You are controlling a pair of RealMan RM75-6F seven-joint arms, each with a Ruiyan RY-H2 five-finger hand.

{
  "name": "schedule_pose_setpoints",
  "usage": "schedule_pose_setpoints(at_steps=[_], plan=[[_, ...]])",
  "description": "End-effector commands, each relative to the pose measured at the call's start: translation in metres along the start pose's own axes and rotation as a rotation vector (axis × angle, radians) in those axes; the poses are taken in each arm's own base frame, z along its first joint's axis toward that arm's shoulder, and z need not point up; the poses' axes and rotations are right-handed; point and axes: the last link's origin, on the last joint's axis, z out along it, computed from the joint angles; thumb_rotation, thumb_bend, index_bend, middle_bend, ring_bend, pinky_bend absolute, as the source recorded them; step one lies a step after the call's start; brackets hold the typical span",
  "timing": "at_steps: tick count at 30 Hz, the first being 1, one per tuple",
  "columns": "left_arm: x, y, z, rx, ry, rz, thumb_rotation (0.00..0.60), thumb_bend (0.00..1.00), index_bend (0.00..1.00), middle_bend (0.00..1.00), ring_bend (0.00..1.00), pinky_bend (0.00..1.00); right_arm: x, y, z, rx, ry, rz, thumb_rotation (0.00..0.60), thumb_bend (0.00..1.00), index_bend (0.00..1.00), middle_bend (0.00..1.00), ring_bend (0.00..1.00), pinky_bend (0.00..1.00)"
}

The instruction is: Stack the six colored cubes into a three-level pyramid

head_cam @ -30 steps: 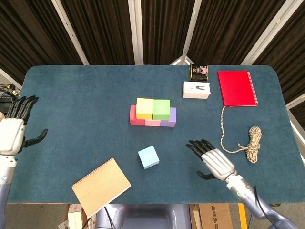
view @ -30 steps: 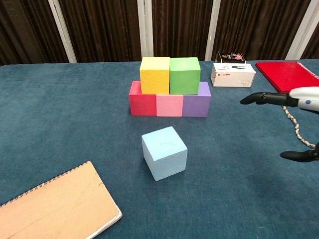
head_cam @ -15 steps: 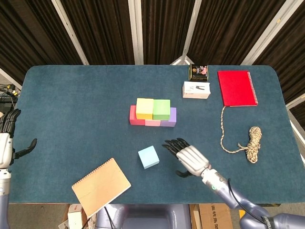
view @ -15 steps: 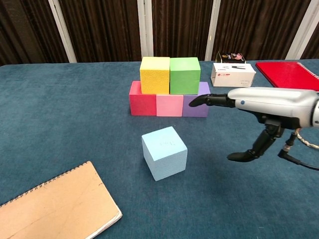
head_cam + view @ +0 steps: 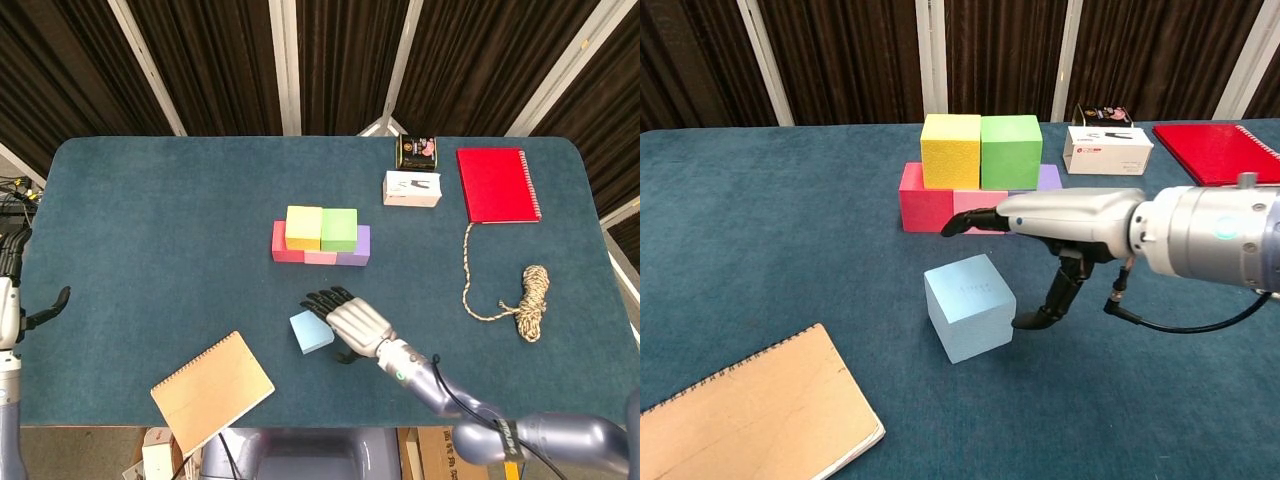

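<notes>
Leftward now, right robot hand (image 5: 1060, 225) spreads wide beside light-blue cube (image 5: 969, 306), holding nothing.

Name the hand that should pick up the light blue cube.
Right. The right hand is open beside the light blue cube, while the left hand sits at the table's far left edge.

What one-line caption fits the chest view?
Open right hand reaches over the light blue foam cube, five-cube stack behind.
</notes>
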Motion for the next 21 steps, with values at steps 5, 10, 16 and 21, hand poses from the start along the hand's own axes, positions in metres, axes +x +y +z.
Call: schedule_pose_setpoints(at_steps=[5,10,16,21], plan=[[-0.001,-0.006,0.003,0.030,-0.012,-0.003,0.600,0.35,0.06,0.04,0.00,0.00,0.001,-0.003,0.018,-0.015,0.002,-0.023,0.600,0.30,0.11,0.10,0.00,0.00],[-0.003,-0.006,0.005,0.037,-0.017,-0.012,0.600,0.35,0.06,0.04,0.00,0.00,0.002,-0.001,0.023,-0.033,0.000,-0.030,0.600,0.30,0.15,0.13,0.00,0.00],[-0.006,-0.006,0.006,0.042,-0.017,-0.017,0.600,0.35,0.06,0.04,0.00,0.00,-0.002,0.002,0.025,-0.041,-0.019,-0.032,0.600,0.30,0.20,0.18,0.02,0.00],[-0.008,-0.004,0.007,0.050,-0.007,-0.034,0.600,0.35,0.07,0.04,0.00,0.00,-0.002,0.002,0.028,-0.040,-0.017,-0.028,0.600,0.30,0.21,0.20,0.03,0.00]])
